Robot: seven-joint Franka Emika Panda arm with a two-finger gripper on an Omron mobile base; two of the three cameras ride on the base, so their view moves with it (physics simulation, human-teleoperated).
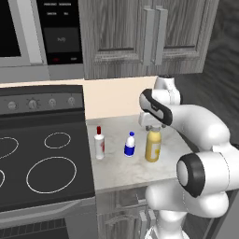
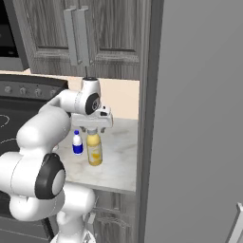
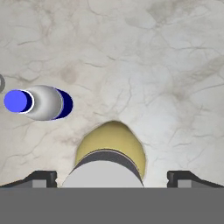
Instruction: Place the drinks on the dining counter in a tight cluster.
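While the white arm reaches forward in the left base view, its gripper [image 1: 153, 127] hangs directly over the grey cap of the fat yellow bottle [image 1: 152, 145], which stands upright on the small marble worktop [image 1: 116, 172] beside the black stove [image 1: 42, 158]. From the yellow bottle, the short white-and-blue bottle [image 1: 130, 145] stands near at nine o'clock, and the slim white bottle with the red cap [image 1: 99, 143] stands farther out along the same line, just by the stove's edge; all three are apart from one another. Grey cabinet doors [image 1: 149, 35] hang above the worktop. Seen from the right base view, the gripper [image 2: 93, 129] sits above the yellow bottle's [image 2: 94, 149] cap, with the white-and-blue bottle [image 2: 77, 143] close at ten o'clock, and a tall grey panel [image 2: 194, 118] rises along the worktop's [image 2: 118, 161] right side. Looking down in the hand view, the jaws stand spread wide, one dark fingertip [image 3: 41, 178] at eight o'clock and the other at four o'clock, with the yellow bottle's [image 3: 110, 144] grey cap between them and touching neither; the white-and-blue bottle [image 3: 41, 102] appears at ten o'clock on the marble [image 3: 153, 65].
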